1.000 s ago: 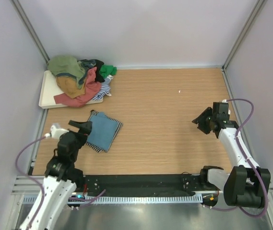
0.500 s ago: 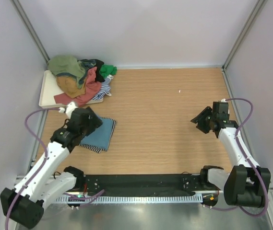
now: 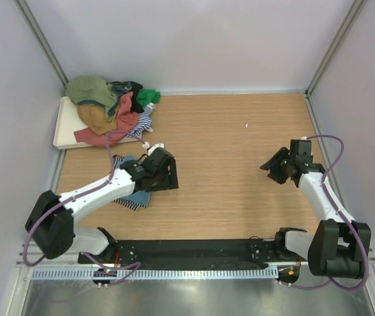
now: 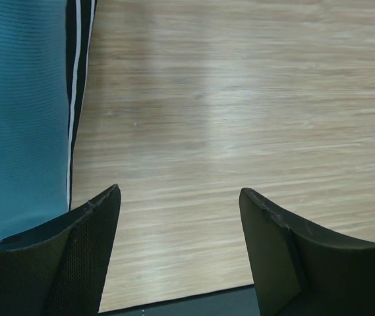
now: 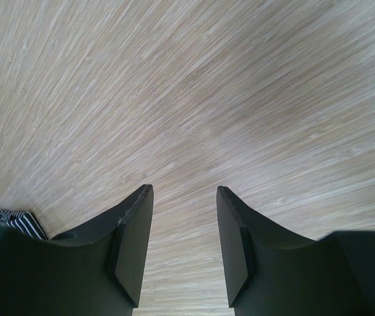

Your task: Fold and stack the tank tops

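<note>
A folded teal-blue tank top (image 4: 16, 112) lies on a folded black-and-white striped tank top (image 4: 75, 79). This small stack (image 3: 134, 199) is on the wooden table at the left, partly under my left arm. My left gripper (image 3: 167, 176) is open and empty, low over bare wood just right of the stack, as the left wrist view (image 4: 180, 194) shows. My right gripper (image 3: 273, 168) is open and empty over bare wood at the right, and in its wrist view (image 5: 184, 191) too. Unfolded tank tops in olive (image 3: 91, 89), mustard (image 3: 95, 117), coral (image 3: 118, 126) and green (image 3: 149, 97) are heaped at the back left.
The heap rests on a white tray (image 3: 60, 130) in the back left corner. A striped cloth edge (image 5: 12, 220) shows at the lower left of the right wrist view. Grey walls with metal posts enclose the table. A black strip runs along the near edge.
My left arm has swung from the table's left edge across the folded stack to its right side. My right arm has barely moved.
</note>
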`<state>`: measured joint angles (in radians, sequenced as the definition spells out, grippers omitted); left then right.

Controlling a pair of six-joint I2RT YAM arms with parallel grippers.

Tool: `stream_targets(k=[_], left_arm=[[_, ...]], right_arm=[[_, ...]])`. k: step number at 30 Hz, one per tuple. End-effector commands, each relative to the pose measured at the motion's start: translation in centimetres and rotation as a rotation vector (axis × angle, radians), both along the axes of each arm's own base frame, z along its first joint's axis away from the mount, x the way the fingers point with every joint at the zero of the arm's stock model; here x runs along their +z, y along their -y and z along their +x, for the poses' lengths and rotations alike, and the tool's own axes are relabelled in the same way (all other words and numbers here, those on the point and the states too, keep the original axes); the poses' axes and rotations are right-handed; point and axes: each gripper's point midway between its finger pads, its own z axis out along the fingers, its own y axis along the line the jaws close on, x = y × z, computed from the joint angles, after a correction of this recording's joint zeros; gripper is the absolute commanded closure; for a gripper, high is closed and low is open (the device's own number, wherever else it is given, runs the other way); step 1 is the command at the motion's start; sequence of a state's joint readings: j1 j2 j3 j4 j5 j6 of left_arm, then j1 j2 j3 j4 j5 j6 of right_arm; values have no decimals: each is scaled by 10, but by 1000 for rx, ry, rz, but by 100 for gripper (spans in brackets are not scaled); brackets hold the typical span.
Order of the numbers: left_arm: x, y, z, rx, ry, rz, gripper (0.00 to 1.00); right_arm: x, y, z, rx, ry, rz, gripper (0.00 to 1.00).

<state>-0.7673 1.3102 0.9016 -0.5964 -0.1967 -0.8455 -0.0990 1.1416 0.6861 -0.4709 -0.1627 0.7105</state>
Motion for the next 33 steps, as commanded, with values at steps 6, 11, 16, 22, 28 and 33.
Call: stream_targets(k=[6, 11, 16, 22, 28, 33], left_arm=[[-42, 21, 32, -58, -85, 64, 23], [-68, 8, 49, -28, -158, 43, 24], [-86, -53, 59, 104, -205, 31, 23], [-56, -122, 73, 256, -145, 42, 20], [-10, -123, 87, 267, -57, 15, 8], [55, -72, 93, 148, 225, -38, 1]], right_arm=[[20, -1, 12, 25, 62, -10, 51], [23, -1, 11, 26, 67, -15, 51], [23, 0, 10, 26, 68, -20, 51], [22, -1, 9, 27, 65, -18, 51], [25, -2, 13, 48, 90, -19, 51], [44, -5, 30, 180, 226, -95, 43]])
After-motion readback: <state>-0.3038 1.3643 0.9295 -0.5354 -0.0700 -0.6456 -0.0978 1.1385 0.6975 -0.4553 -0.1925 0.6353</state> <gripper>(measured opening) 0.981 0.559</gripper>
